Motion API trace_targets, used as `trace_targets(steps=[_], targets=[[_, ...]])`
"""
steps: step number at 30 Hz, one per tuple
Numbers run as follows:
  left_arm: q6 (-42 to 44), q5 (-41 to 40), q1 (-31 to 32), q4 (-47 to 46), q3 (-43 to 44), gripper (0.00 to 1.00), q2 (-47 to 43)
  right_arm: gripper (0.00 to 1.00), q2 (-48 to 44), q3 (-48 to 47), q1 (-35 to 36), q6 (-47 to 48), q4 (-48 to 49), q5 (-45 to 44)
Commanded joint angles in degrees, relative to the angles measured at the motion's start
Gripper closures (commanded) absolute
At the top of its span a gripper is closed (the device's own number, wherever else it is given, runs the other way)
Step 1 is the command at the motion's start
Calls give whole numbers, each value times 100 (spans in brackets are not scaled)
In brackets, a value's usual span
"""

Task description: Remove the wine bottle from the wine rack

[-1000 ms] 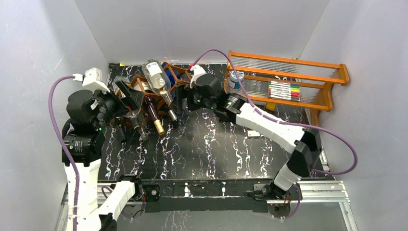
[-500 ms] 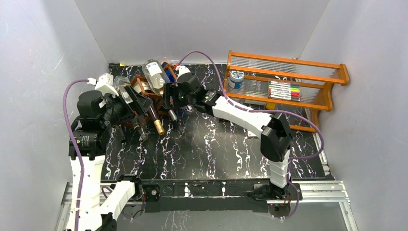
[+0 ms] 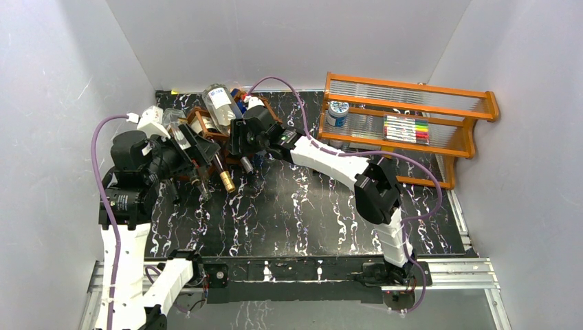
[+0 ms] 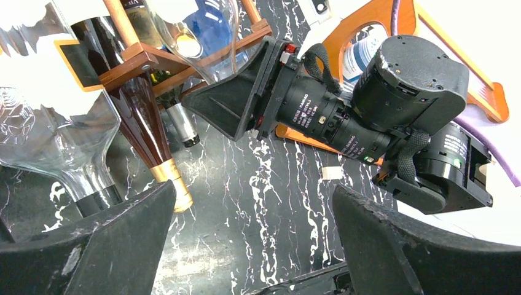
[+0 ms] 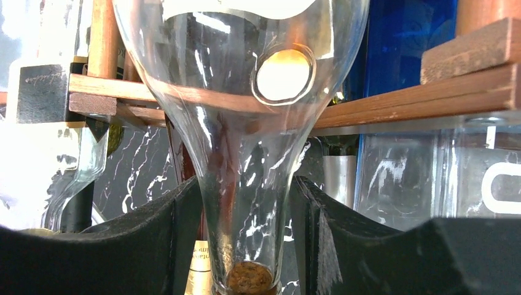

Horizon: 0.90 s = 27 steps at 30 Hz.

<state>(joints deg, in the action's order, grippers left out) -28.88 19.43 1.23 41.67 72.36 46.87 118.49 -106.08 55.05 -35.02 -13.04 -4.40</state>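
Motion in the last second: the right gripper (image 3: 242, 141) moved in closer and lower at the wine rack (image 3: 200, 117), and is now closing. Its wrist view alone shows its fingers (image 5: 153, 246) flanking the neck of the wine bottle (image 5: 246, 153); whether they pinch yet, I cannot tell. The left gripper (image 4: 252, 227) hangs spread wide and empty, rack ahead of it.

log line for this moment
right gripper: straddling clear bottle neck, contact unclear | left gripper: open, empty | clear bottle: on wine rack
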Motion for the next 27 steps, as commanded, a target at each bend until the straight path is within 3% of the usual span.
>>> trace_targets(steps=[1, 7, 15, 20, 27], targets=[[-66, 184, -31, 29, -63, 2, -50, 43, 58, -378, 21, -129, 422, -49], [-66, 183, -33, 25, -70, 2, -56, 66, -100, -266, 14, -220, 501, -34], [-74, 219, -34, -6, -110, 2, -41, 98, -934, 693, -33, -638, 1418, 120], [-100, 285, -33, -46, -148, 2, -25, 100, -1565, 1620, -205, -1207, 2595, 649], [-153, 442, -31, -139, -175, 2, 6, 100, -1887, 1977, -384, -1696, 3110, 1201]])
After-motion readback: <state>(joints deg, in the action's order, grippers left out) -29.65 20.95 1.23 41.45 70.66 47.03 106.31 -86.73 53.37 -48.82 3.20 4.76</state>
